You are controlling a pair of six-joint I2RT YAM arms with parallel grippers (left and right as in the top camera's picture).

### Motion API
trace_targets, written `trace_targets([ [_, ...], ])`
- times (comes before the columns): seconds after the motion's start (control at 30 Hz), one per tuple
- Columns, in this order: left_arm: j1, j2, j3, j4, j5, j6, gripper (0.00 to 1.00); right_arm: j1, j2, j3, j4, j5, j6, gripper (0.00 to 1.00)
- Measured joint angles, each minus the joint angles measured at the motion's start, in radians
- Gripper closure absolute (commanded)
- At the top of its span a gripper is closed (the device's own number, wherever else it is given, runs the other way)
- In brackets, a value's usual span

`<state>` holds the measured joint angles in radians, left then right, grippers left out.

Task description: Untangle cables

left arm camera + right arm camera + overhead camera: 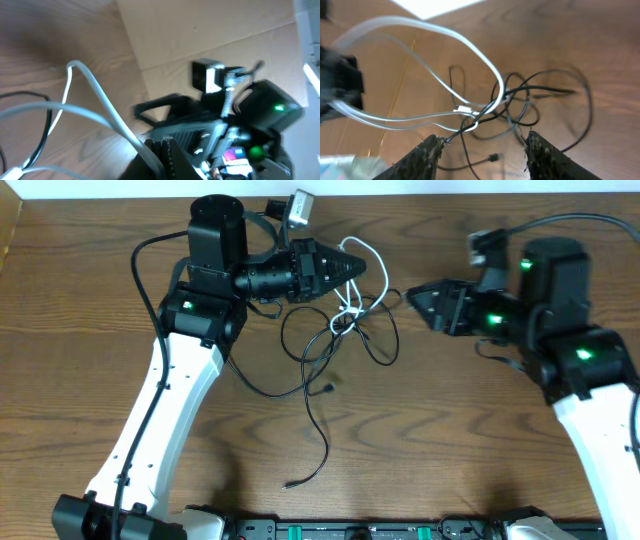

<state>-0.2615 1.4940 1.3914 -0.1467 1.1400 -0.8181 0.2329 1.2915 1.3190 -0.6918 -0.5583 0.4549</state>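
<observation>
The cables lie tangled at mid-table: a white cable (345,317) looped through thin black cables (322,445). My left gripper (356,268) points right above the tangle and is shut on the white cable (95,87), which runs straight into its closed jaws (159,141). My right gripper (420,308) faces the tangle from the right, open. In the right wrist view its fingers (434,146) stand wide apart; my right gripper (485,144) holds nothing, though a black cable (540,90) brushes the left fingertip. The white cable (470,42) arcs above.
A black plug end (290,484) trails toward the table's front, and another plug (330,389) lies below the tangle. A small white and grey camera is mounted on the left arm. Cardboard (210,30) shows beyond the table.
</observation>
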Motion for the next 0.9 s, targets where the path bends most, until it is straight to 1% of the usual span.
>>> trace_targets([
  [0.07, -0.01, 0.0, 0.0, 0.032, 0.003, -0.028, 0.92, 0.03, 0.033, 0.0, 0.005, -0.007, 0.001, 0.46],
  [0.1, -0.012, 0.0, 0.0, 0.045, 0.003, -0.042, 0.93, 0.043, 0.047, 0.0, 0.009, -0.006, 0.004, 0.48],
  [0.2, -0.021, 0.0, 0.0, 0.066, 0.003, -0.078, 0.92, 0.078, 0.094, 0.0, 0.013, 0.016, 0.039, 0.61],
  [0.23, -0.021, 0.0, 0.0, 0.068, 0.003, -0.085, 0.92, 0.086, 0.106, 0.0, 0.014, 0.026, 0.055, 0.62],
  [0.33, -0.021, 0.0, 0.0, 0.069, 0.002, -0.103, 0.92, 0.099, 0.138, 0.0, 0.018, 0.052, 0.092, 0.61],
  [0.53, -0.021, 0.0, 0.0, 0.069, -0.001, -0.11, 0.92, 0.134, 0.187, 0.0, 0.022, 0.097, 0.119, 0.59],
  [0.67, -0.021, 0.0, 0.0, 0.068, -0.002, -0.115, 0.92, 0.144, 0.22, 0.0, 0.024, 0.148, 0.125, 0.6],
  [0.7, -0.021, 0.0, 0.0, 0.068, -0.002, -0.118, 0.92, 0.144, 0.226, 0.0, 0.027, 0.154, 0.129, 0.62],
  [0.73, -0.021, 0.0, 0.0, 0.067, -0.002, -0.119, 0.93, 0.145, 0.235, 0.0, 0.035, 0.159, 0.135, 0.67],
  [0.83, -0.021, 0.0, 0.0, 0.065, -0.002, -0.121, 0.92, 0.145, 0.253, 0.0, 0.057, 0.172, 0.154, 0.94],
  [0.87, -0.021, 0.0, 0.0, 0.065, -0.003, -0.121, 0.92, 0.145, 0.254, 0.0, 0.061, 0.174, 0.154, 0.99],
  [0.9, -0.021, 0.0, 0.0, 0.064, -0.003, -0.121, 0.92, 0.145, 0.254, 0.0, 0.061, 0.174, 0.161, 0.99],
])
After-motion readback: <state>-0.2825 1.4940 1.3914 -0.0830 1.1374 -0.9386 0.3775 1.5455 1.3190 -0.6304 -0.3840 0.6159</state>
